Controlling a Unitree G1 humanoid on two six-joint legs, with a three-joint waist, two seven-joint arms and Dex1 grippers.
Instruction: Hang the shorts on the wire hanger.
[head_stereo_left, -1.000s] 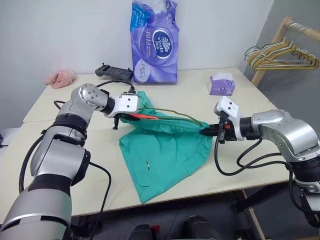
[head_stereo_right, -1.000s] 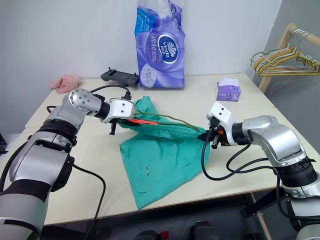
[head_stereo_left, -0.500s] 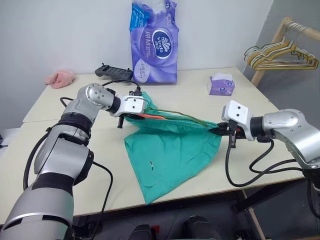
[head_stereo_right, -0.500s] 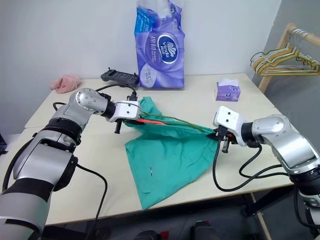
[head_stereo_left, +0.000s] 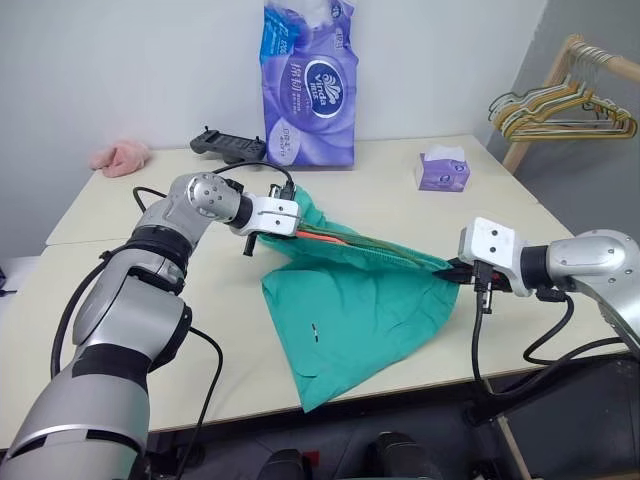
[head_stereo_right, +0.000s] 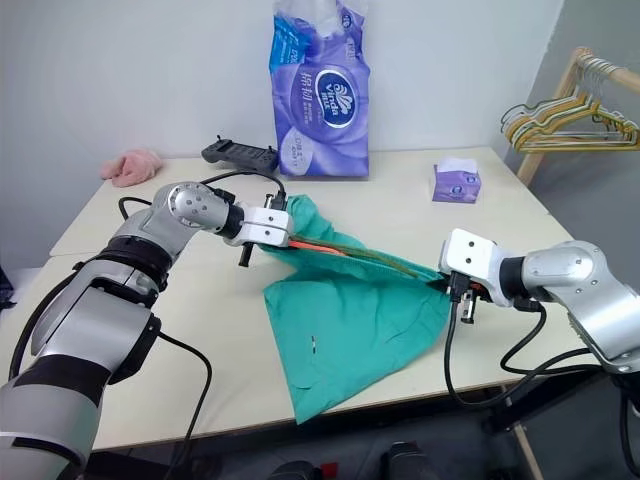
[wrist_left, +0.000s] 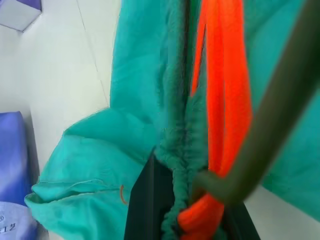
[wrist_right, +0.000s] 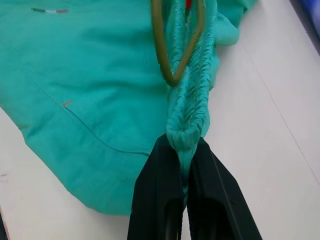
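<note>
— So where are the shorts (head_stereo_left: 365, 300) relative to your pincers?

— Strung between them above the table (head_stereo_left: 130, 300). My left gripper (head_stereo_left: 290, 221) clamps the waistband, drawstring (wrist_left: 225, 100) and wire hanger (wrist_right: 172, 55); my right gripper (wrist_right: 186, 150) pinches the waistband's other end.

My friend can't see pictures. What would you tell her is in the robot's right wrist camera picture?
Two black fingers pinch the bunched end of the waistband of the teal-green shorts, which spread over a pale table. The rounded end of the wire hanger lies over the waistband's opening just beyond the grip.
</note>
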